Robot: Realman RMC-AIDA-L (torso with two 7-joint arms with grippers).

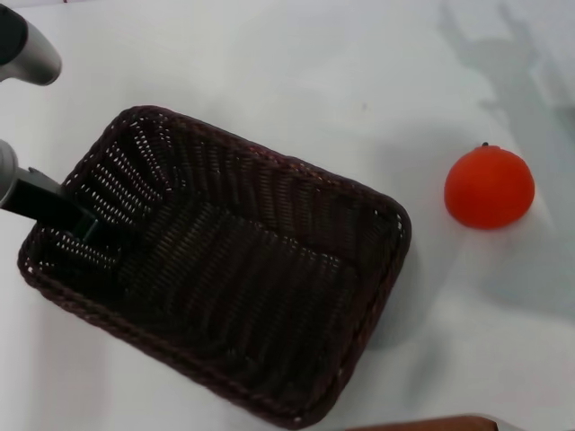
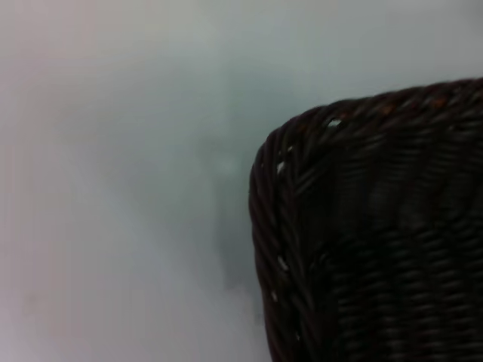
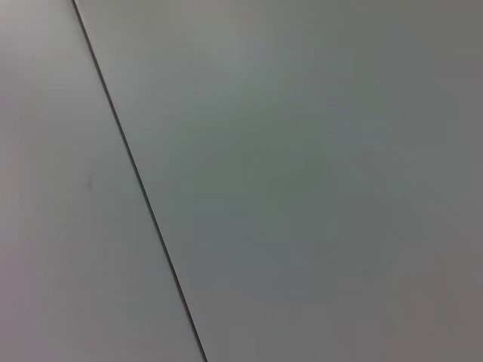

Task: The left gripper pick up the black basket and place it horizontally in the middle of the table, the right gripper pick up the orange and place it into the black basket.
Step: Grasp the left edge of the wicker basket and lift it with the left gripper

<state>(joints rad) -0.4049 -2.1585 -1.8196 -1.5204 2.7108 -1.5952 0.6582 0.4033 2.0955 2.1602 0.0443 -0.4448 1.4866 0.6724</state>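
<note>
One finger of the left gripper (image 1: 76,214) is visible in the head view, reaching over the left short rim of the black basket (image 1: 225,269) and ending against the inner wall. Whether a second finger sits outside the rim cannot be told, so the grip state is undetermined.

Risks from this position:
- Any hold here is at one end of a long basket. Lifting from here is likely to let the far end sag or drag on the surface (image 1: 269,63).
- The wicker wall is thin and sloped. A shallow pinch can slip off the braided rim.
- The basket lies skewed, its long axis running diagonally. Turning it to horizontal swings its right corner toward the orange (image 1: 490,187), which may be knocked and roll.

Appearance of the basket: rectangular, dark brown-black woven wicker, braided rim, sloping sides, empty inside. It rests upright in the left and centre of the scene. The left wrist view shows one rounded corner (image 2: 302,151) close up, with bare surface beside it.

The orange is small, round and bright, stem nub upward. It sits alone to the right of the basket, well apart from it.

The right gripper is not in view; its wrist view shows only plain surface with a thin dark line across it.
</note>
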